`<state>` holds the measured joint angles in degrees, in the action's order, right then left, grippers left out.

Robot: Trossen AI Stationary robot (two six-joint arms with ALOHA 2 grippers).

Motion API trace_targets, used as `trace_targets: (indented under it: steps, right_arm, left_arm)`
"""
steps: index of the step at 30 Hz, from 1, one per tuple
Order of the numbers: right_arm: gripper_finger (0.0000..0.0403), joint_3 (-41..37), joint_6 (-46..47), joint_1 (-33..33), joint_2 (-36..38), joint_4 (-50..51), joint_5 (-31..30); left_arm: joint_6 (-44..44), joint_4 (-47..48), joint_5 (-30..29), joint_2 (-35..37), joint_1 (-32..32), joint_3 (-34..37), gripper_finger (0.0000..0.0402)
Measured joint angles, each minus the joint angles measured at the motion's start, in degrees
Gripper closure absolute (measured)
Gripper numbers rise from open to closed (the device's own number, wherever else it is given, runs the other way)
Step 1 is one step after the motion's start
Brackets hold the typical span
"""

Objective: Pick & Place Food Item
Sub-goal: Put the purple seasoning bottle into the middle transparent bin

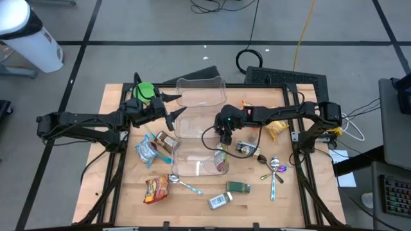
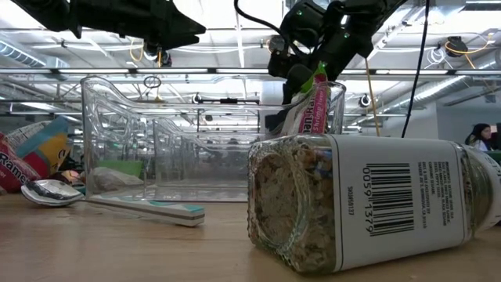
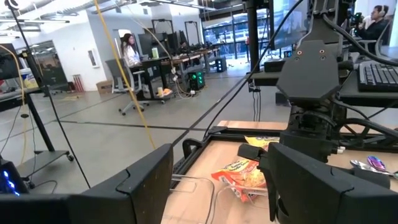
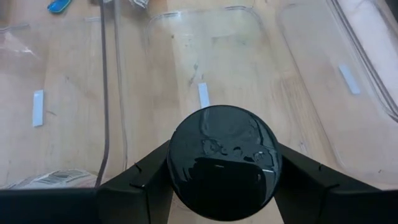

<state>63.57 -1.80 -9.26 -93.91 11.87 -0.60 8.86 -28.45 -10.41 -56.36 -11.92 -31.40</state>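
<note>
Right pincer [image 4: 224, 186] grips bottle [image 4: 225, 163] over container [image 4: 205, 56].

Robotics lab, desks [image 3: 163, 62], cables [image 1: 252, 59], monitors [image 3: 290, 22]

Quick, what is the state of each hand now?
Left hand: open, holding nothing.
Right hand: closed on a black round lid.

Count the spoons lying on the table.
4, maybe more hidden. One spoon lies near the front, beside the red snack bag. Three spoons lie together on the right side, bowls touching, below the yellow bag.
</note>
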Motion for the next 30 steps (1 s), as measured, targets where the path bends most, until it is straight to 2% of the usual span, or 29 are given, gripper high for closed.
trace_targets:
  steps: [3, 22, 30]
  right_arm:
    - [0.0200, 0.0, 0.0, 0.0, 0.0, 0.0, 2.4]
    - [0.0194, 0.0, -0.8, 0.0, 0.0, 0.4, 2.4]
    - [0.0162, 0.0, -0.4, 0.0, 0.0, 0.3, 2.4]
  left_arm:
    - [0.0, 0.0, 0.0, 0.0, 0.0, 0.0, 0.0135]
    - [-0.1, 0.0, 0.0, 0.0, 0.0, 0.0, 0.0135]
    - [-0.1, 0.0, 0.0, 0.0, 0.0, 0.0, 0.0135]
